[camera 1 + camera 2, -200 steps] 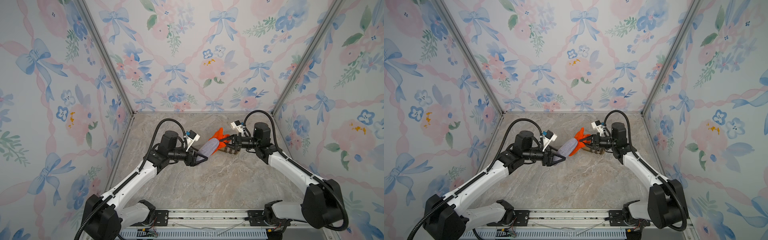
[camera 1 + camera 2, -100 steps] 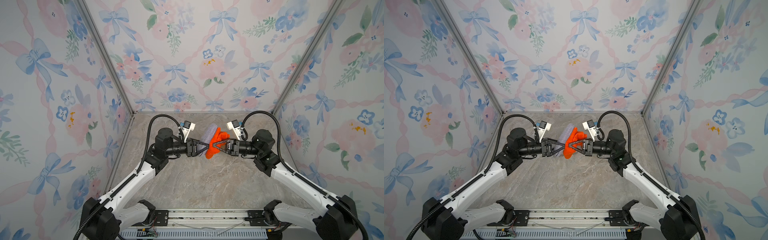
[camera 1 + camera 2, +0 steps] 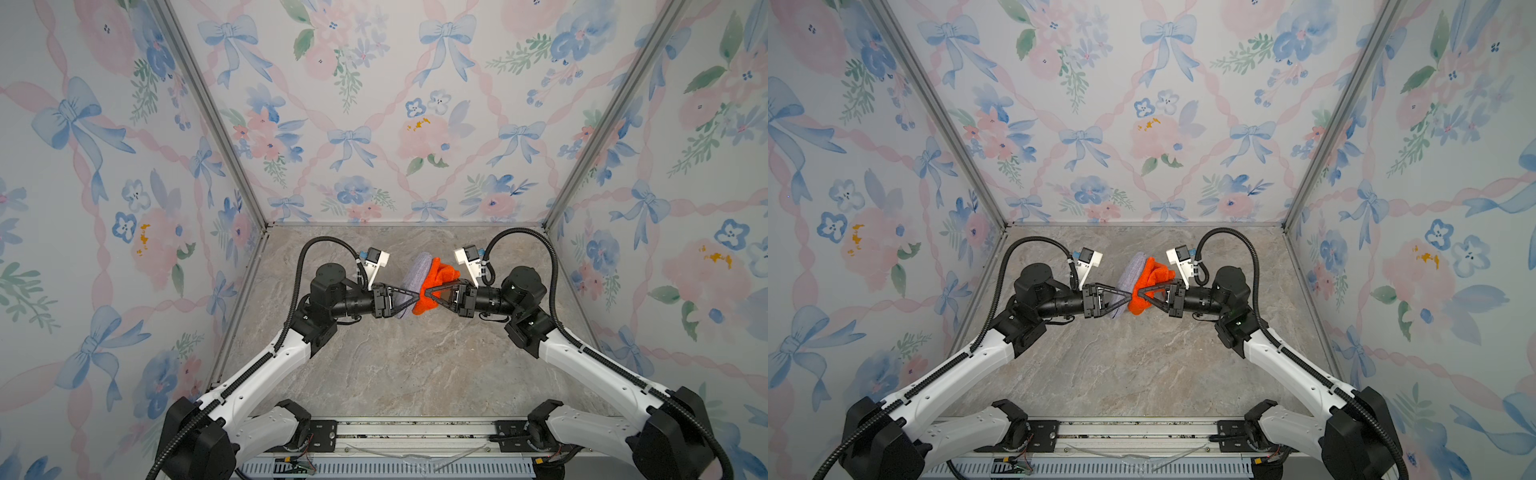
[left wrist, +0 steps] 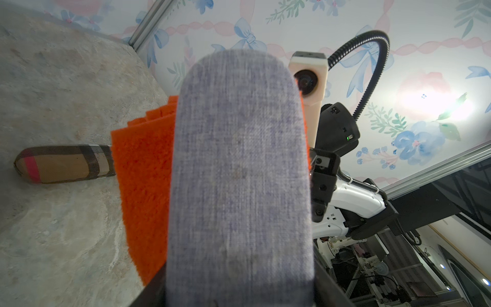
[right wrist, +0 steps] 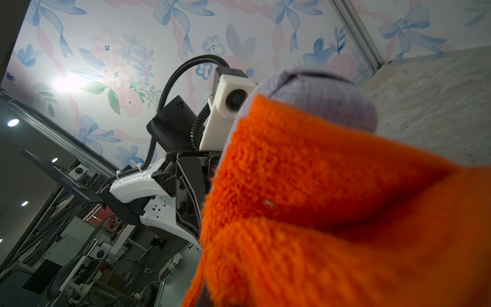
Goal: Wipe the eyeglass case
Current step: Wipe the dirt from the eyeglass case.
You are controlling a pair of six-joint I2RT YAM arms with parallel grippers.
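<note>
On the left side of the desk (image 3: 415, 374) my left arm reaches in toward the centre. The left claw (image 3: 410, 300) is clamped on the eyeglass case (image 3: 415, 272), jaws well apart on its near end. The case is lilac-grey fabric, tilted, held up over the middle-back of the desk. From the left wrist, the eyeglass case (image 4: 239, 172) stands straight out of the jaws.

Just right of it and touching its right side is a bunched orange cloth (image 3: 440, 276). From the right wrist, the orange cloth (image 5: 318, 199) covers most of the case and only the rounded end shows. The right claw (image 3: 428, 293) is pinched fully together on the cloth, its tips facing the left claw and almost meeting it.

A checked pouch (image 4: 63, 164) lies flat on the desk. I see it from the left wrist only, one end hidden behind the cloth.
</note>
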